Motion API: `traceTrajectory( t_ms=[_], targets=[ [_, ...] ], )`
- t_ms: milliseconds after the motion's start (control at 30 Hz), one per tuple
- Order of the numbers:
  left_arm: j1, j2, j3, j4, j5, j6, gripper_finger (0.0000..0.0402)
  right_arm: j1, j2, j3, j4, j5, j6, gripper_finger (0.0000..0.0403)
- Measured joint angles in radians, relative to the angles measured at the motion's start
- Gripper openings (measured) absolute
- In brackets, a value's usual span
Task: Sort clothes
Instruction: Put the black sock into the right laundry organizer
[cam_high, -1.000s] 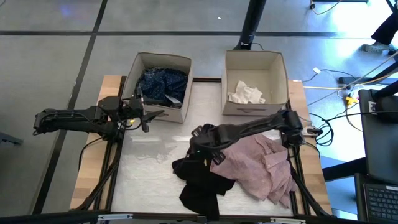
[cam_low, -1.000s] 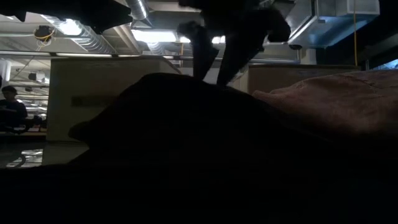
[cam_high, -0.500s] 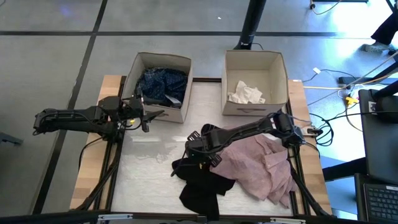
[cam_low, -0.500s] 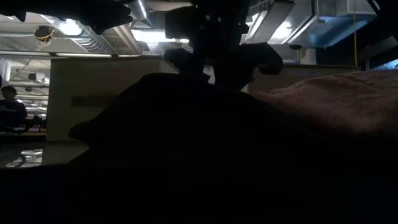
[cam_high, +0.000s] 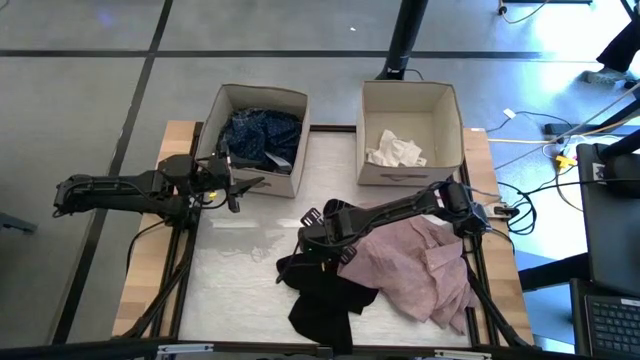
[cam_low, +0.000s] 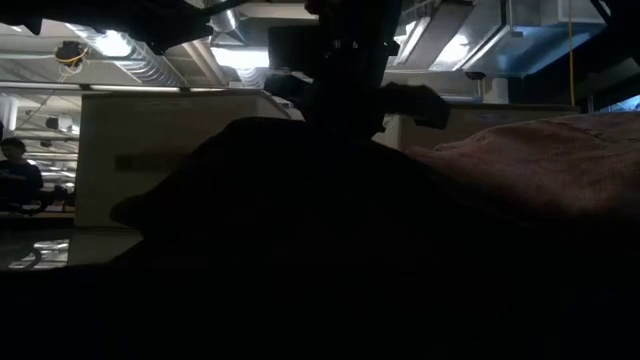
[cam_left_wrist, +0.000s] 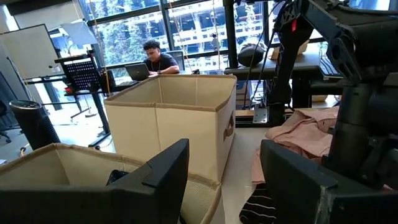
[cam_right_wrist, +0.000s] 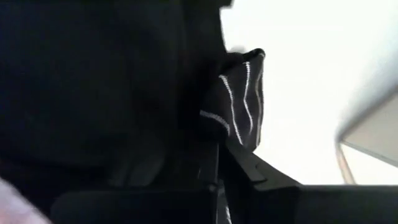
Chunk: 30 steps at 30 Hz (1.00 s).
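Note:
A black garment with thin white stripes (cam_high: 322, 292) lies heaped on the table near its front edge, and it fills the low view as a dark mound (cam_low: 300, 220). A pale pink shirt (cam_high: 415, 265) lies spread to its right, and its left edge meets the black one. My right gripper (cam_high: 313, 252) stands over the black garment's far part and is shut on it. My left gripper (cam_high: 243, 186) hangs open beside the left box (cam_high: 225, 100), which holds a navy dotted garment (cam_high: 262, 135). A small white piece (cam_high: 397, 151) lies in the right box (cam_high: 452, 110). My right gripper pinches a bunched fold of the black striped cloth (cam_right_wrist: 239, 102) between its two fingers (cam_right_wrist: 245, 167), at the far part of the heap. It comes down on it from above (cam_low: 345, 110). The garment still lies on the table; how many layers are caught, I cannot tell.
The two beige boxes stand side by side at the table's far edge. Bare white tabletop (cam_high: 240, 270) lies between the left arm and the clothes. Beyond the table a person (cam_left_wrist: 157, 57) sits at a desk.
My right gripper has moved down and a little toward the table's left and near edge, onto the black garment, and its fingers have shut on the cloth. The garment has stayed in its place on the table.

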Motion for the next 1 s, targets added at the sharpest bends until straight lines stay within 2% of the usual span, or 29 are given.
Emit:
traceTrajectory(
  t_ms=[167,300,400,567,800,867,1000],
  targets=[
    [0.000,0.000,0.000,0.000,0.000,0.000,0.0189,0.000,-0.031,0.000,-0.013,0.053,-0.002,0.0026],
    [0.000,0.000,0.000,0.000,0.000,0.003,0.0189,0.001,-0.069,0.015,-0.039,0.083,-0.001,0.0011],
    [0.000,0.001,0.000,0.000,0.000,0.003,0.0189,0.001,-0.111,0.038,-0.074,0.157,0.000,0.0006],
    [0.000,0.002,0.000,0.000,0.000,0.001,0.0189,0.001,-0.171,0.089,-0.109,0.278,0.003,0.0020],
    [0.000,0.002,0.000,0.000,0.000,0.000,0.0189,-0.007,-0.232,0.184,-0.112,0.408,-0.046,0.0016],
    [0.000,0.002,0.000,0.000,0.000,0.000,0.0189,-0.009,-0.248,0.213,-0.115,0.468,-0.077,0.0016],
    [0.000,0.002,0.000,0.000,0.000,0.000,0.0189,-0.021,-0.288,0.273,-0.162,0.659,-0.110,0.0021]
  ],
)
